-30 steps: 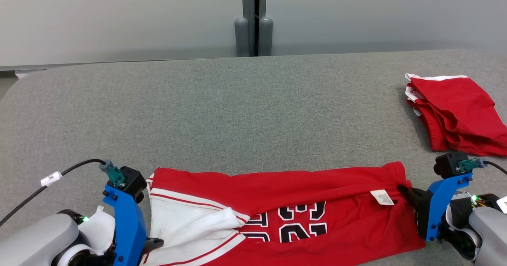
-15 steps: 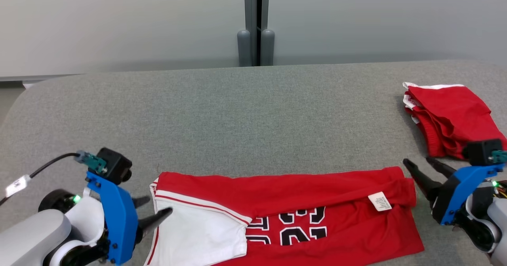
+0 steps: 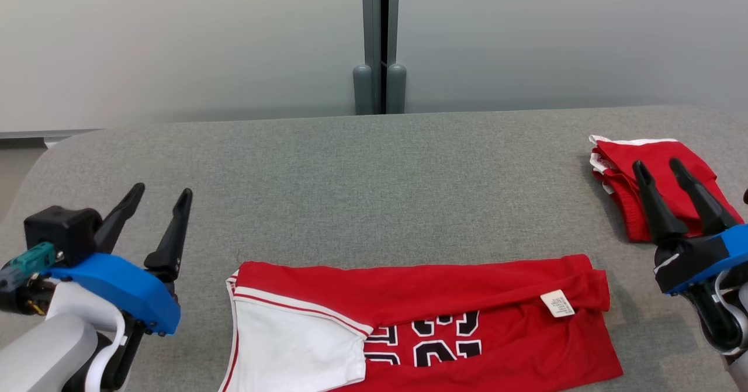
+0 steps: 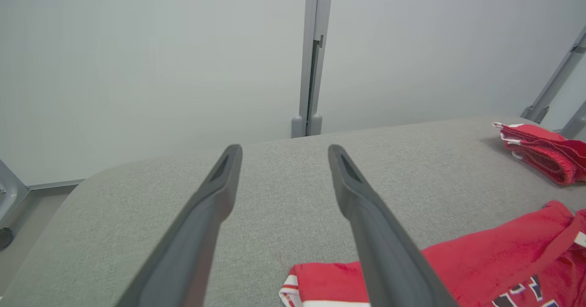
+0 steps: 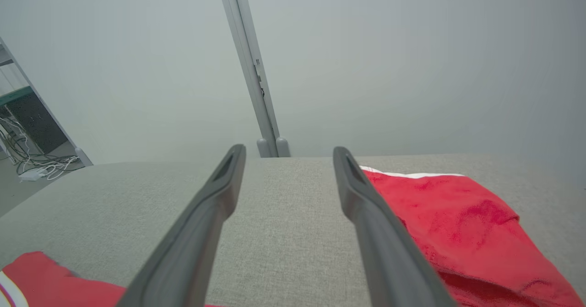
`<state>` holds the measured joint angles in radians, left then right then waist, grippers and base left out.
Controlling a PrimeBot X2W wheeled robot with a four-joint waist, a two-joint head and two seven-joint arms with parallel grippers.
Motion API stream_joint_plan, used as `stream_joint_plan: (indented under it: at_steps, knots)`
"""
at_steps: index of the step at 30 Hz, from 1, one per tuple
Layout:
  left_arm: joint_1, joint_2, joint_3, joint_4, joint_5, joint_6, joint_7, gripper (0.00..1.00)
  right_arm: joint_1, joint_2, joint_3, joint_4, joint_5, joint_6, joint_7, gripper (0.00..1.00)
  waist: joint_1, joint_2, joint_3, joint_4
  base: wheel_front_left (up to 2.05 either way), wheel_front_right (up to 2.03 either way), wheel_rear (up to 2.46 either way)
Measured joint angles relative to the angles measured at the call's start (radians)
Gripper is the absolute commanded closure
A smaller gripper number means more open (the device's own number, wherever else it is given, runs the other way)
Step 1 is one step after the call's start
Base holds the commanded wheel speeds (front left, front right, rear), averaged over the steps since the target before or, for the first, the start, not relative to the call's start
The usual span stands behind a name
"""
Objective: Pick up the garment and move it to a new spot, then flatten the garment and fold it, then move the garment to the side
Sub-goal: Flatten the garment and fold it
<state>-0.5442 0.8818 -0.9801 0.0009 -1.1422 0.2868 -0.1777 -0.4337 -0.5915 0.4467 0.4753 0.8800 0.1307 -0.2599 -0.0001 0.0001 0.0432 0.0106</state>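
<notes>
- Head view: the left gripper [image 3: 162, 192] is up at the lower left, its two long dark fingers spread wide with nothing between them, hanging over bare table well to the left of the cloth.
- The right gripper [image 3: 657, 165] is at the far right, fingers parted too and empty, tips pointing up the picture across a folded red fabric pile with white trim [image 3: 616, 173].
- The red jersey [image 3: 438, 287], with a white side panel and black numerals edged in white, lies folded into a long band along the near edge of the grey fabric-covered table [image 3: 374, 176], between the two grippers and touched by neither.
- A small white label [image 3: 560, 303] sits on the jersey near its right end.
- Behind the table stands a pale wall with a grey vertical post [image 3: 380, 41] in the middle.
- Left wrist view: both fingers rise well apart over grey table; the jersey's striped end peeks out at the lower right, under the right-hand finger in the picture, and the red pile lies far off at the right edge.
- Right wrist view: fingers splayed again, nothing pinched; the red pile lies on the table just beyond the right-hand finger, and a corner of the jersey shows at the lower left.
- Loose cables [image 5: 36, 165] lie on the floor at the far left.
</notes>
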Motion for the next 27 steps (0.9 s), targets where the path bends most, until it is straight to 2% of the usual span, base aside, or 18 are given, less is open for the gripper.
stream_joint_plan:
  at_steps: [5, 10, 13, 19, 24, 27]
  knots:
    - [0.091, -0.052, 0.095, 0.030, 0.027, 0.052, -0.081, 0.00, 0.107, 0.114, -0.161, -0.091, -0.135, 0.000, -0.002, 0.00, 0.0000, 0.0000, -0.001, -0.001, 0.00, 0.00, 0.00]
    - [0.223, -0.187, 0.303, 0.057, 0.129, 0.046, -0.084, 0.00, 0.204, 0.216, -0.268, -0.136, -0.225, 0.000, -0.003, 0.00, 0.0000, 0.0000, -0.001, -0.002, 0.00, 0.00, 0.00]
    - [0.318, -0.302, 0.440, 0.066, 0.189, 0.006, -0.084, 0.00, 0.246, 0.253, -0.300, -0.148, -0.269, 0.000, -0.002, 0.00, 0.0000, 0.0000, 0.005, -0.005, 0.00, 0.00, 0.00]
    - [0.450, -0.477, 0.655, 0.088, 0.401, -0.072, -0.084, 0.00, 0.293, 0.289, -0.362, -0.144, -0.354, 0.000, -0.002, 0.00, 0.0001, 0.0000, 0.023, -0.010, 0.00, 0.00, 0.00]
    - [0.505, -0.612, 0.715, 0.121, 0.562, -0.136, -0.084, 0.00, 0.325, 0.324, -0.387, -0.084, -0.383, 0.000, -0.002, 0.00, 0.0001, 0.0000, 0.037, -0.003, 0.00, 0.00, 0.00]
    - [0.508, -0.658, 0.746, 0.155, 0.610, -0.192, -0.084, 0.00, 0.323, 0.332, -0.371, -0.031, -0.388, 0.000, -0.003, 0.00, 0.0001, 0.0000, 0.040, 0.000, 0.00, 0.00, 0.00]
